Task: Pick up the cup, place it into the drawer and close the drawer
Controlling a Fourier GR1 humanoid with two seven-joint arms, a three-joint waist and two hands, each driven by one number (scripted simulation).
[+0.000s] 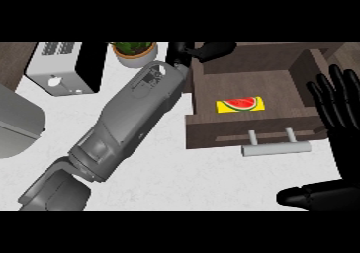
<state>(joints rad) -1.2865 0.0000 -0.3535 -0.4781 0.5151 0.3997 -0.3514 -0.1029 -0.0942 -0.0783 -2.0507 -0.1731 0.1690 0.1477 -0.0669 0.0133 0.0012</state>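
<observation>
Cup is plainly visible, lying in the drawer. Nearest, at the right edge, the right robot hand (342, 116) rests flat and open, holding nothing, clear of the work. The drawer (245, 81) stands pulled out over the table (183, 173), handle (276, 147) forward, the watermelon-print cup (241, 105) inside. Farthest, the left robot hand (204, 50) is at the drawer's back corner, probably having just set the cup inside; its fingers look curled, but their state is unclear.
</observation>
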